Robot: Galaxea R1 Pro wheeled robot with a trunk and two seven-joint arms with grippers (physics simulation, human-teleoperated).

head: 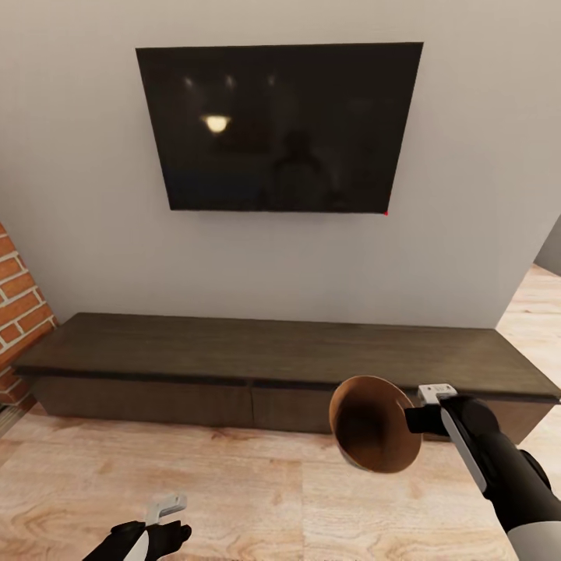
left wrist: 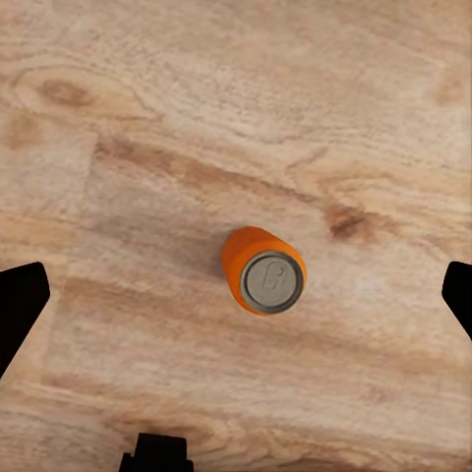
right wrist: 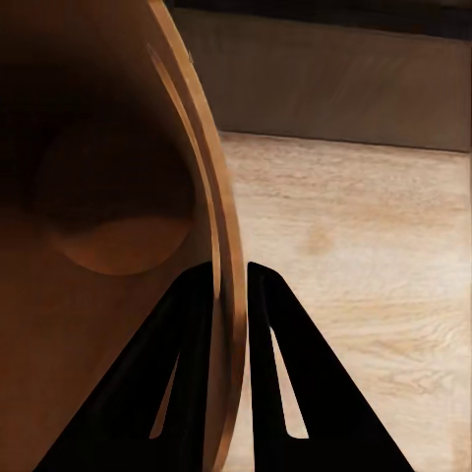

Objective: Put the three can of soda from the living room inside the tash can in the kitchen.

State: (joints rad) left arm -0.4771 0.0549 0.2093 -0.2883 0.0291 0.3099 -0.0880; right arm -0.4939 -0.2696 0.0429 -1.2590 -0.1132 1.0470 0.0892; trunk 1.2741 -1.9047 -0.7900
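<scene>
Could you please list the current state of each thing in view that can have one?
Trash can: lifted, tilted, rim clamped by right hand, inside looks empty.
Orange soda can: standing on the wood floor, ungrasped.
Left hand: open, above that can.
TV: off.

a pale grey wall (head: pixel 93 195) carries a large black tv (head: pixel 279 126), its dark screen reflecting a soft ceiling lamp. below it, a long, low dark-wood cabinet (head: pixel 257 351) runs along the wall. a red-brick chimney (head: pixel 19 312) stands beside the cabinet's left end. the floor (head: pixel 234 491) is light wood planks with visible grain and knots.
</scene>
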